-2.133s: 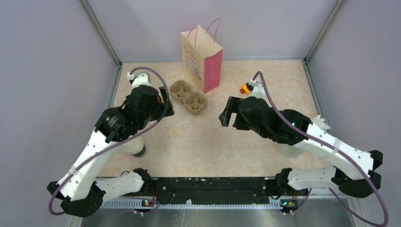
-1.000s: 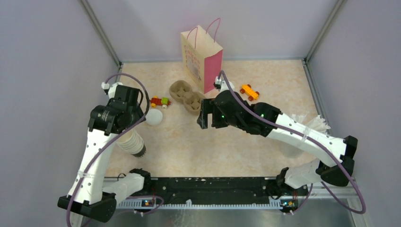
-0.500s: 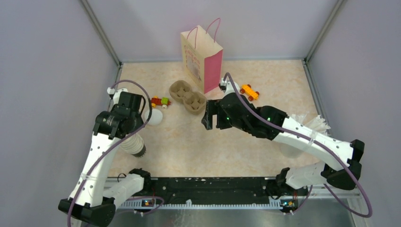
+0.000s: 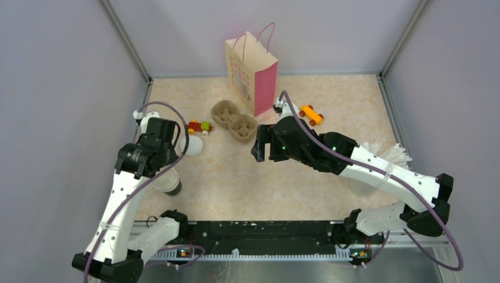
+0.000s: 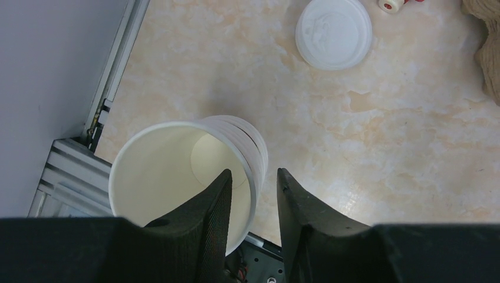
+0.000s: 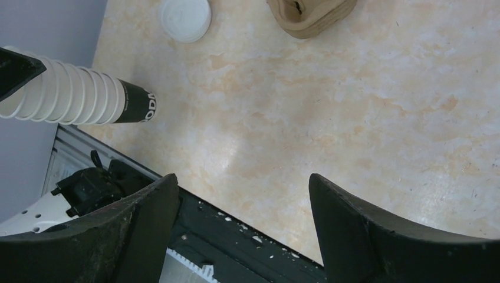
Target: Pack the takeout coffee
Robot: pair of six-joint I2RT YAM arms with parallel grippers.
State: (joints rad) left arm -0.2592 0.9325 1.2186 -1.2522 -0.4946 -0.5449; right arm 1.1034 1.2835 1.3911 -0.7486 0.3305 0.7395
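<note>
A loose round white cup lid lies flat left of the cardboard carrier; it also shows at the top of the right wrist view (image 6: 185, 19). My left gripper (image 5: 253, 172) is over a stack of nested lidless cups (image 5: 188, 171) standing upright. One finger is inside the top cup's mouth and the other outside, astride the rim, with a gap still showing. My right gripper (image 6: 242, 177) hangs open over bare table in the middle (image 4: 259, 144), nothing between its fingers.
A cream and pink paper bag (image 4: 252, 71) stands at the back. The two-hole cardboard carrier (image 4: 234, 121) lies in front of it. A red-green toy (image 4: 199, 125) and an orange toy (image 4: 311, 114) flank it. A cup with white sticks (image 4: 386, 154) sits at right.
My left arm has drawn back toward the near left over the cup stack, and its jaws have narrowed around the rim. The right arm has barely moved in the last half second.
</note>
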